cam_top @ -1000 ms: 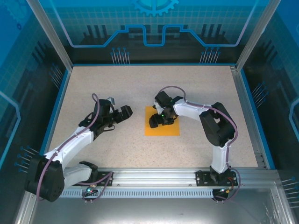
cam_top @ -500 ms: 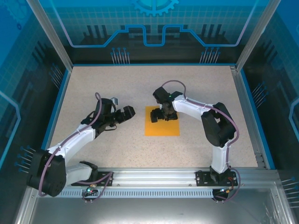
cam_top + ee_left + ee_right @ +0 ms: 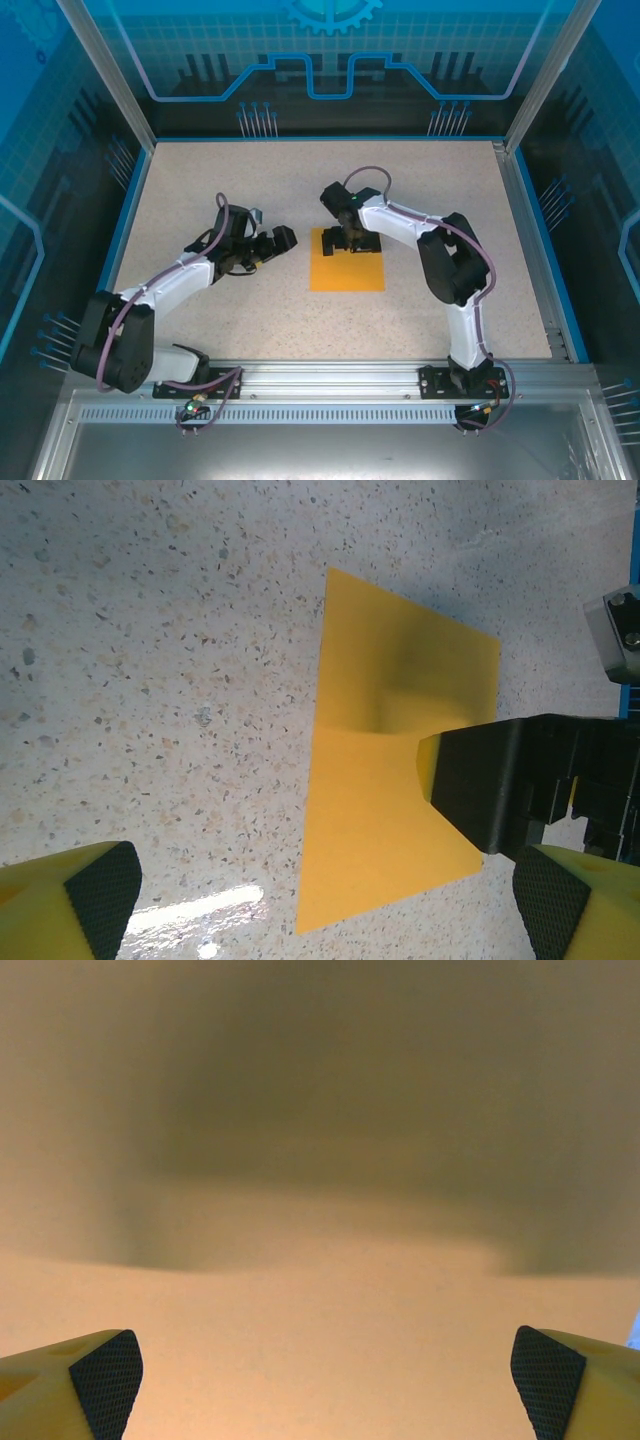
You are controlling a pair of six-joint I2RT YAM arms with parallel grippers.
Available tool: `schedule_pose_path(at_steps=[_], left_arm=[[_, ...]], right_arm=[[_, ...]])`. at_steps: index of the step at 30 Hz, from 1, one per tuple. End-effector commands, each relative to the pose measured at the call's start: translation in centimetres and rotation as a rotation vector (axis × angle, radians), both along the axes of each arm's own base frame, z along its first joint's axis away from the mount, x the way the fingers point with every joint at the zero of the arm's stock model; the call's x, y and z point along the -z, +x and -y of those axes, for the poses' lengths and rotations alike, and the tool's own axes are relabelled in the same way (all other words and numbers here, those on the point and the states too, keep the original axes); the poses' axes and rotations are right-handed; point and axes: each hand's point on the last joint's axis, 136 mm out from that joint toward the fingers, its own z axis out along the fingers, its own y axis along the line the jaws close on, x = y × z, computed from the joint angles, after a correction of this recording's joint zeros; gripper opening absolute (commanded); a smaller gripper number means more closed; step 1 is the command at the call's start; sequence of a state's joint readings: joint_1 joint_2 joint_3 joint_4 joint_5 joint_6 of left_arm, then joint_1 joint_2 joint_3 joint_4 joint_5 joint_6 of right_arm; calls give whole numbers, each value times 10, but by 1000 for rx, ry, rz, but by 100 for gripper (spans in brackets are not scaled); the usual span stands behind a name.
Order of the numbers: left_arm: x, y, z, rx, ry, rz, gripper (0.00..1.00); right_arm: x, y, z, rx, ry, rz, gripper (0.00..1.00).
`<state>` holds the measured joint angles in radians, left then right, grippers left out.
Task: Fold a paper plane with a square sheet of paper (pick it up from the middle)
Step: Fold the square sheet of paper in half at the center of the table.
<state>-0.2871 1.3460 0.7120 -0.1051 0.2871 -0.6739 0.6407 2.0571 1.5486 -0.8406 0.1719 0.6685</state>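
**Orange sheet lying flat, both grippers spread beside and over it**

We are looking at the square sheet of paper (image 3: 347, 265) lying flat mid-table. Its far edge is hiding under the right gripper (image 3: 350, 241), which is hanging over that edge with its jaws spread wide. In the right wrist view the two fingertips (image 3: 105, 1375) are sitting at opposite bottom corners. The paper (image 3: 320, 1340) between them is showing as a blurred, shadowed orange field, with all its edges cut off.

From the left wrist we are seeing a black finger (image 3: 490, 785) of the right gripper covering part of the sheet (image 3: 375, 780). The finger's own yellow pad is showing at its end. We cannot tell whether the finger is pressing down.

The left gripper (image 3: 284, 238) is hovering just left of the sheet, apart from it, its jaws also spread with nothing between them.

The sheet's left and near edges are lying exposed. Bare speckled table (image 3: 250, 180) is stretching around it towards the blue rim (image 3: 130, 210).
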Motion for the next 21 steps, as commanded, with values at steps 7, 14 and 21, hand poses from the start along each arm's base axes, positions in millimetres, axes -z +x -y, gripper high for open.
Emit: schedule_pose_path(at_steps=[7, 14, 21], left_arm=[[-7, 7, 7, 24, -27, 9, 99], [-6, 2, 9, 33, -36, -10, 99], [-3, -5, 9, 39, -36, -35, 99]], right_arm=[[12, -6, -12, 14, -6, -63, 99], [16, -8, -13, 7, -25, -70, 99], [24, -14, -11, -1, -59, -90, 99]])
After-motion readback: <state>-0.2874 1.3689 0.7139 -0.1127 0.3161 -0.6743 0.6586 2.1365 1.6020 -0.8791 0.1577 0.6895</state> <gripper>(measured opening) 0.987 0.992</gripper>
